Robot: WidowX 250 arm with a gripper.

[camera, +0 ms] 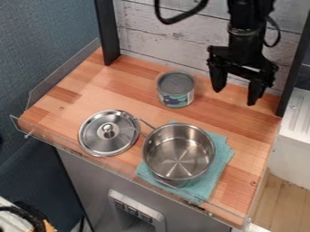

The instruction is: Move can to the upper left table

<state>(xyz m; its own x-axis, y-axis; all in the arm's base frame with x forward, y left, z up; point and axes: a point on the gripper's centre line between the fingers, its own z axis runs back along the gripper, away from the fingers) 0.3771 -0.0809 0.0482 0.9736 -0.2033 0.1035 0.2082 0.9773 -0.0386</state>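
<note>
My gripper point(236, 94) hangs over the right rear part of the wooden table point(88, 88), its two fingers spread apart with nothing between them. To its left, the can point(176, 89) stands upright near the back of the table, with a grey top and a patterned label around its side. A gap separates the can from the nearer finger.
A steel pot point(179, 153) rests on a teal cloth point(221, 158) at the front right. Left of it lies a round metal lid point(109, 132). Black posts point(107, 31) and a whitewashed plank wall point(163, 38) bound the back; a clear rim edges the front.
</note>
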